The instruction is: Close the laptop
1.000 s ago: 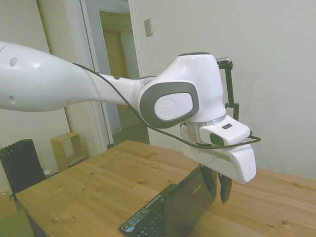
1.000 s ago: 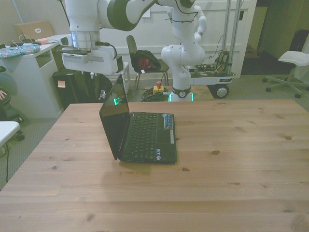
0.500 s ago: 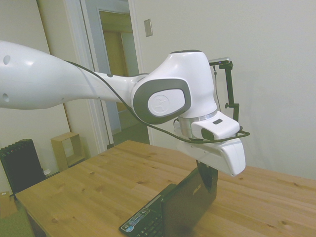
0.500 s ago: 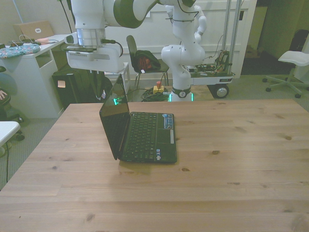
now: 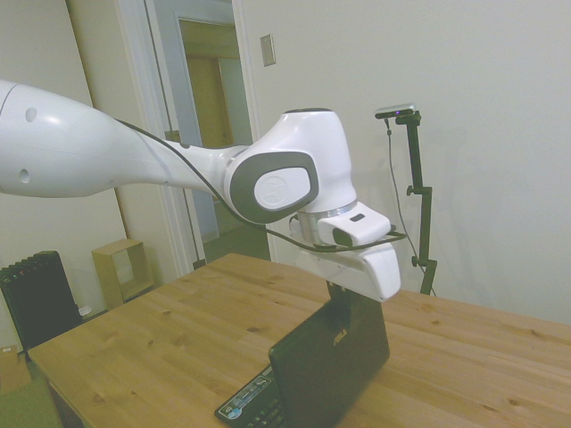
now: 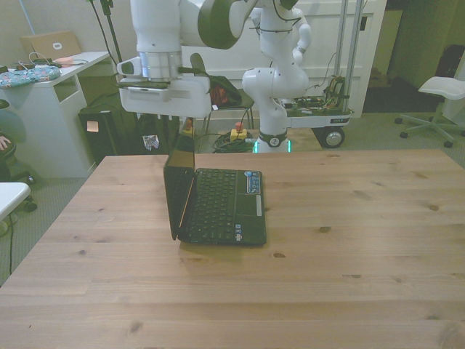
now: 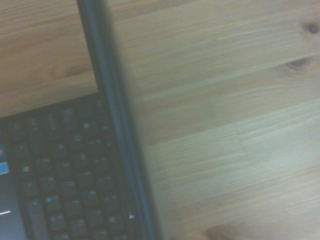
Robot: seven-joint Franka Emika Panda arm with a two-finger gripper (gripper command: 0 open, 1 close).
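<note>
Near the counter's (image 6: 349, 240) front-view left, the laptop (image 6: 218, 203) is propped open, lid about upright. End effector (image 6: 182, 125) is moving at the top edge; finger state can't be told. Lid should be pushed gently toward the keyboard, following the hinge arc.

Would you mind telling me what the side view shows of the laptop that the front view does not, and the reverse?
Only the side view shows the back of the laptop lid, with a small silver logo, and the gripper body just above the lid's top edge. Only the front view shows the whole keyboard, the coloured stickers on the palm rest, and the dark screen face seen nearly edge-on. Both show the laptop open on the wooden table with its lid near upright, under the gripper.
</note>
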